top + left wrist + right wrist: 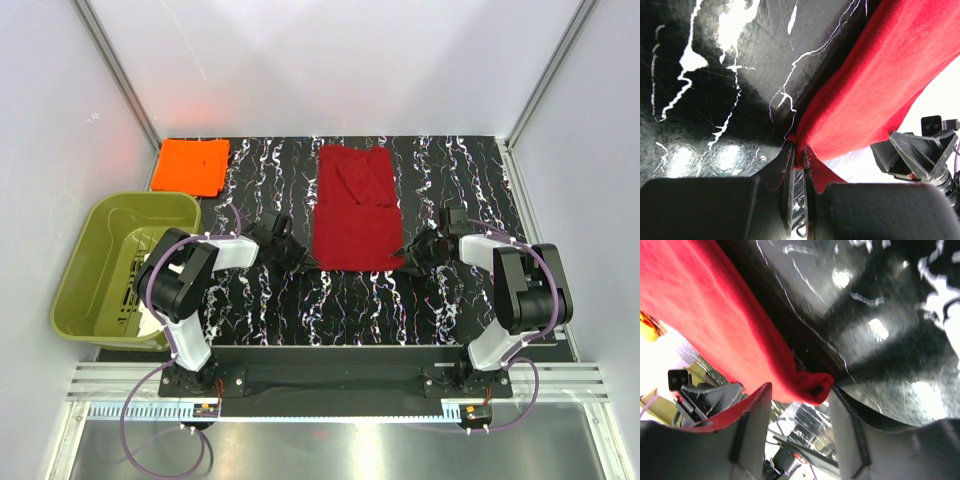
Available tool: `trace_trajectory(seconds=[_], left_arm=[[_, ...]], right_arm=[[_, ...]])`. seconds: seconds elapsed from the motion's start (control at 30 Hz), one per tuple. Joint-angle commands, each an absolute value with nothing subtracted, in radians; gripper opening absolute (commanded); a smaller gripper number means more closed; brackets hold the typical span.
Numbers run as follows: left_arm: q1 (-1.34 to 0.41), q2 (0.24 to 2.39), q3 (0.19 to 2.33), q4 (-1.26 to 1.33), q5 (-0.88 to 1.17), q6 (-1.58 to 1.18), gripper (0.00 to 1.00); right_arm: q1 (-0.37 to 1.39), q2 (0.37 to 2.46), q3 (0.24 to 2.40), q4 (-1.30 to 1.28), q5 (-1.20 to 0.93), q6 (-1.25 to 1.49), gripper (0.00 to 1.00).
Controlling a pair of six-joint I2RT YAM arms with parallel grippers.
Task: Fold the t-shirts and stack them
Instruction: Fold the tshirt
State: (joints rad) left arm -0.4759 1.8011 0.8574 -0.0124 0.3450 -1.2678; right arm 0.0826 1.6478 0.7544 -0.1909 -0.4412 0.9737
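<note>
Cloth is the whole handling problem here. The crimson t-shirt (352, 205) lies flat in the middle of the bench (260, 300), its long axis running away from the arms and its sleeves turned in over the body at the far end. The orange t-shirt (190, 166) sits as a flat folded square at the far left corner, well apart from it. An olive tub (82, 262) stands beside the bench on the left.

Material: soft knit, light, with no stiffness of its own. Expect it to drape and sag between any two held points, and to drag slightly on the glossy bench rather than slide cleanly. It is not fragile. A thin pinch may slip, so take the hem, where the fabric looks thicker.

Grasp points: the two near corners of the hem. The left end effector (799, 155) is closed to a narrow slit on the near left corner, with red fabric pinched between its fingers and raised a little off the bench. The right end effector (799, 392) is at the near right corner with its fingers spread wide. The rolled corner sits in the gap between them — no grip on that side yet.

Judgement: close the right side before lifting. Raise both corners together and level, or the hem will likely skew and the fold will land crooked.
</note>
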Motion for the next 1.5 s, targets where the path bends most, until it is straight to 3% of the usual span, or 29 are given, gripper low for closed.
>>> trace_trajectory(seconds=[0.0, 0.1, 0.13, 0.27, 0.47, 1.0, 1.1, 1.23, 1.47], left_arm=[[-0.472, 1.855, 0.808, -0.100, 0.259, -1.210, 0.01], [-0.472, 1.847, 0.811, -0.103, 0.255, -1.190, 0.00], [-0.472, 1.842, 0.819, -0.107, 0.252, -1.180, 0.00], [-0.489, 1.813, 0.833, -0.162, 0.224, -1.108, 0.00], [-0.569, 1.688, 0.764, -0.212, 0.163, -1.039, 0.00], [-0.801, 1.350, 0.498, -0.224, 0.149, -1.180, 0.00], [-0.801, 1.336, 0.578, -0.319, 0.129, -1.122, 0.00], [-0.740, 1.382, 0.852, -0.570, 0.057, -0.982, 0.00], [-0.555, 1.529, 1.172, -0.635, 0.095, -0.818, 0.00]], right_arm=[[0.083, 1.712, 0.753, -0.200, -0.248, 0.946, 0.49], [0.083, 1.727, 0.762, -0.196, -0.261, 0.937, 0.36], [0.084, 1.726, 0.767, -0.204, -0.267, 0.927, 0.25], [0.103, 1.684, 0.753, -0.227, -0.271, 0.902, 0.01], [0.166, 1.594, 0.712, -0.320, -0.301, 0.858, 0.00], [0.325, 1.129, 0.491, -0.555, -0.270, 0.943, 0.00], [0.325, 1.130, 0.564, -0.601, -0.265, 0.908, 0.00], [0.318, 1.216, 0.770, -0.673, -0.186, 0.780, 0.00], [0.292, 1.523, 1.185, -0.678, -0.227, 0.649, 0.00]])
